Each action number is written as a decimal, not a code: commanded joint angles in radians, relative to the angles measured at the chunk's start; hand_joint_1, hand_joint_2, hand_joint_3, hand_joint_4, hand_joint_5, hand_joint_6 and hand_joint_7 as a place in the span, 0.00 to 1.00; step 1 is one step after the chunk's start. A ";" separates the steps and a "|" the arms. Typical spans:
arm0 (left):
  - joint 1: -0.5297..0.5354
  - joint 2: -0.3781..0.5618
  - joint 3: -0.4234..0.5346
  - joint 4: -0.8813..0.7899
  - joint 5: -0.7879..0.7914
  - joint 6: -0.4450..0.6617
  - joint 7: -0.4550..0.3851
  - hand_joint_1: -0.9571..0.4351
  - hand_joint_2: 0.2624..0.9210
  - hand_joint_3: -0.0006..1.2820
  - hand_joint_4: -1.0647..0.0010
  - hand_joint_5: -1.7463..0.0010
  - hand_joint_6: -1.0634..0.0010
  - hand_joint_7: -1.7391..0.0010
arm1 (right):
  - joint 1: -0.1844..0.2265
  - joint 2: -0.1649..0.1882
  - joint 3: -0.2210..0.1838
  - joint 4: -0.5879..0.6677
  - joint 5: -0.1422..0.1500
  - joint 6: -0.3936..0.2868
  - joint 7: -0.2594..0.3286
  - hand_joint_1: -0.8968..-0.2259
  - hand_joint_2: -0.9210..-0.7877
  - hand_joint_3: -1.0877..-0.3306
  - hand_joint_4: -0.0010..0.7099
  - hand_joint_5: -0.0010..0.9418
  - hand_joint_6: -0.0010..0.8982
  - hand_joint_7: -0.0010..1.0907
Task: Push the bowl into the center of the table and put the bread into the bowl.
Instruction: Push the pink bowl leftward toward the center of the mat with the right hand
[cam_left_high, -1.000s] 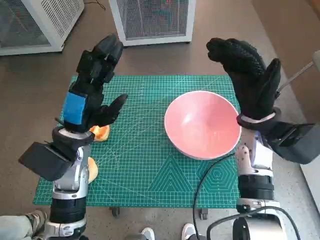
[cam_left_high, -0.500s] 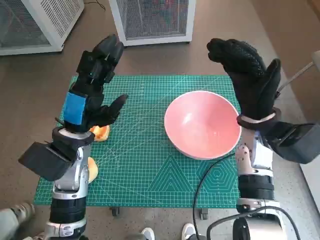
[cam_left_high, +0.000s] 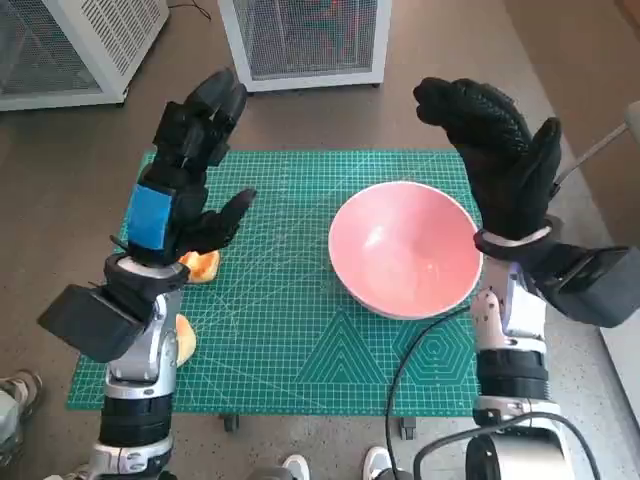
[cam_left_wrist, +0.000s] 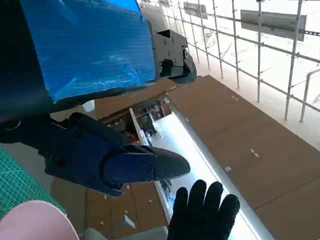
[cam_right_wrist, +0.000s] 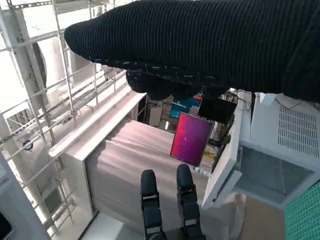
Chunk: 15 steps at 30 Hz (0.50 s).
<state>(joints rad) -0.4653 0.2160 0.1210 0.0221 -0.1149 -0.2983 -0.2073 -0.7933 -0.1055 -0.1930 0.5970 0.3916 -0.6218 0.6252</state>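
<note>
Raised above the table (cam_left_high: 300, 350), both holding nothing: left hand (cam_left_high: 185, 170) hovering with fingers spread wide over the left side, right hand (cam_left_high: 495, 150) lifted open just beyond the far right rim of the bowl (cam_left_high: 405, 250). Resting right of centre on the green cutting mat (cam_left_high: 290, 300), one pink bowl. Lying at the mat's left edge, two pieces of bread (cam_left_high: 200, 265), partly hidden behind the left forearm. Standing on the brown floor beyond, two white mesh cabinets (cam_left_high: 305, 40).
</note>
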 joint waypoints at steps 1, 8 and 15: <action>0.002 0.001 0.001 0.004 0.010 -0.017 0.007 0.18 1.00 0.30 0.76 1.00 0.96 0.71 | 0.009 0.001 -0.003 0.018 0.005 0.000 0.010 0.51 0.00 0.61 0.34 0.00 0.38 0.02; 0.001 -0.002 -0.001 0.007 0.004 -0.019 0.005 0.18 1.00 0.30 0.76 1.00 0.96 0.71 | 0.007 -0.004 -0.007 0.022 0.007 0.000 0.012 0.51 0.00 0.61 0.34 0.00 0.37 0.02; 0.005 0.000 -0.004 0.002 0.009 -0.017 0.004 0.18 1.00 0.30 0.76 1.00 0.96 0.71 | 0.000 -0.029 -0.032 0.057 0.019 -0.007 0.027 0.52 0.00 0.61 0.35 0.01 0.37 0.02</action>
<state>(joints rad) -0.4653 0.2156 0.1199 0.0245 -0.1140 -0.3051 -0.2050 -0.7993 -0.1159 -0.2080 0.6195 0.3938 -0.6290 0.6375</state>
